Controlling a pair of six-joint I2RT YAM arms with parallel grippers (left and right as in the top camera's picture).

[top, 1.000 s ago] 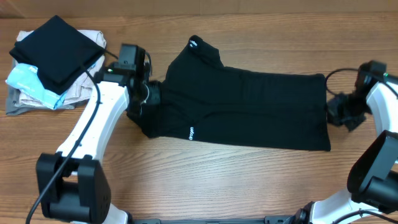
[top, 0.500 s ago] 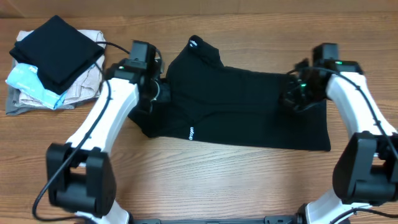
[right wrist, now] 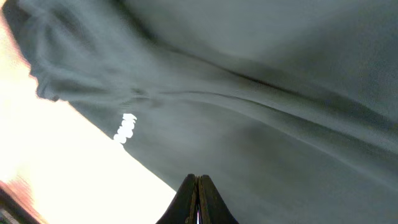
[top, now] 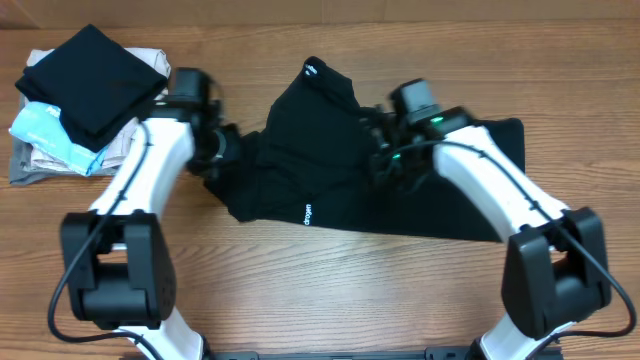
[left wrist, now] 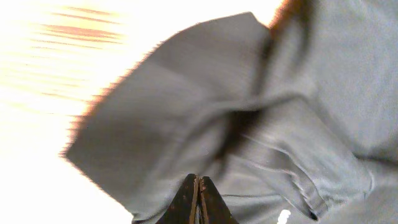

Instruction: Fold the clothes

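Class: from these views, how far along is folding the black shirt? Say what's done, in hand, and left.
Done: the black shirt lies on the table as a long band. In hand: left end effector at its edge, right end effector over its middle, both shut; grip on fabric unconfirmed. Left: the crosswise folds, none visible.

Left arm [top: 150,175] and right arm [top: 490,185] are both showing smooth white link shells, broken up by bulky black joint housings. A thin black cable [top: 57,298] is running beside the left arm's base, and a second cable [top: 606,280] is looping past the right arm's lower joint. A green indicator light [top: 396,156] is glowing near the right wrist. Left gripper [left wrist: 197,199] and right gripper [right wrist: 197,198] are showing dark, tapered fingers.
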